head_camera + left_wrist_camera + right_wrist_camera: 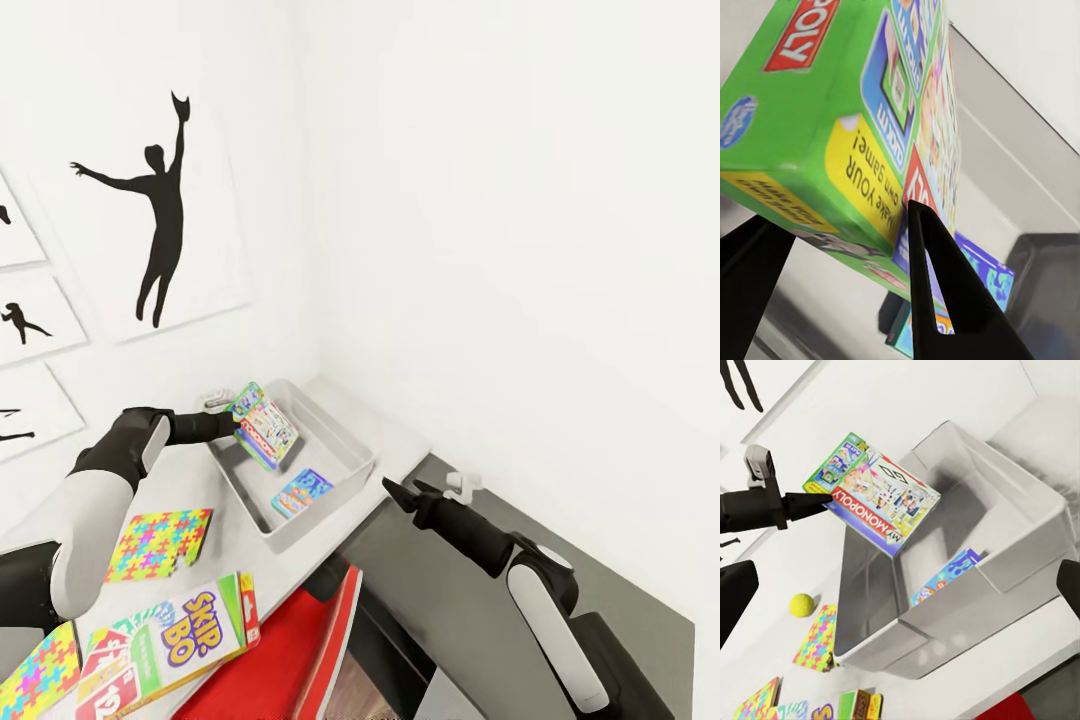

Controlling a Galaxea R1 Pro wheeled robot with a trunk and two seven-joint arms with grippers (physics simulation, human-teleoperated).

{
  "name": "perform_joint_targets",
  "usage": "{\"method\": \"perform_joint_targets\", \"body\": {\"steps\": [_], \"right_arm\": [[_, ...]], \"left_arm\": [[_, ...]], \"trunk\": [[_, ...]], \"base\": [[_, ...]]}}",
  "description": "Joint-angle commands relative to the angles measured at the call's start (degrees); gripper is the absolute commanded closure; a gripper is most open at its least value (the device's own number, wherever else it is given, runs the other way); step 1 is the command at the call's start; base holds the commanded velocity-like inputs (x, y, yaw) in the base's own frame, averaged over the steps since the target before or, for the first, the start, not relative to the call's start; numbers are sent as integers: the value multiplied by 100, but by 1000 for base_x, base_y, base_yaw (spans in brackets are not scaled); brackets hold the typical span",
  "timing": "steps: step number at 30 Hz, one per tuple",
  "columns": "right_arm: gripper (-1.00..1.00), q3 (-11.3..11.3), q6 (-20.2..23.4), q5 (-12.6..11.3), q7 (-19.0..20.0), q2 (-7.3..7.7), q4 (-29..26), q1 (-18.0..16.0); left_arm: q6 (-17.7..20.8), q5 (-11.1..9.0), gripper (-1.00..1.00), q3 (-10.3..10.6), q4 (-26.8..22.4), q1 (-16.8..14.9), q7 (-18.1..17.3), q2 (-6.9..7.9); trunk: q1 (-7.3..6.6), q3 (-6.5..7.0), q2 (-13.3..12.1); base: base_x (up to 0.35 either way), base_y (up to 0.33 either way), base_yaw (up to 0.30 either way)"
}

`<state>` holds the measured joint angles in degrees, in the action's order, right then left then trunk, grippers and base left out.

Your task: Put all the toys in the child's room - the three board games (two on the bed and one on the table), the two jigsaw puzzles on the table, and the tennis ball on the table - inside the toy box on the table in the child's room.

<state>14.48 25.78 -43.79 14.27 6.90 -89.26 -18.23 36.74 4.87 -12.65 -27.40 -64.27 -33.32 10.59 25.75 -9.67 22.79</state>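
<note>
- Left gripper (232, 424) clamps the green-edged board game (263, 425) tilted above the toy box (345, 440); blue board game (302, 492) lies inside
- Right gripper (397, 492) near the desk (400, 432); its opening cannot be told

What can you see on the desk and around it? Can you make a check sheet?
Surface: white table, mostly bare.
Job's things: green-edged board game held over toy box; blue board game leaning inside it; Skip-Bo game, two jigsaw puzzles and tennis ball still on the table.
Clutter: red object by the table edge.
Grippers: left gripper grips the green-edged game; right gripper empty, apart from the box.
Cables: nothing seen.
Surroundings: white walls, silhouette pictures, dark-grey cabinet top.
</note>
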Motion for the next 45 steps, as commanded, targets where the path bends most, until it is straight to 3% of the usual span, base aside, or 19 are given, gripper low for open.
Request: {"method": "perform_joint_targets", "body": {"steps": [1, 45], "right_arm": [[-100, 2, 24, -33, -3, 4, -4, -6], [-100, 2, 24, -33, -3, 5, -4, -6]], "left_arm": [[33, 49, 100, -46, -7, -6, -46, -5], [19, 49, 100, -44, -69, -6, -43, -11]], "trunk": [[3, -22, 13], [3, -437, 13]], "base": [[0, 0, 0], [0, 0, 0]]}}
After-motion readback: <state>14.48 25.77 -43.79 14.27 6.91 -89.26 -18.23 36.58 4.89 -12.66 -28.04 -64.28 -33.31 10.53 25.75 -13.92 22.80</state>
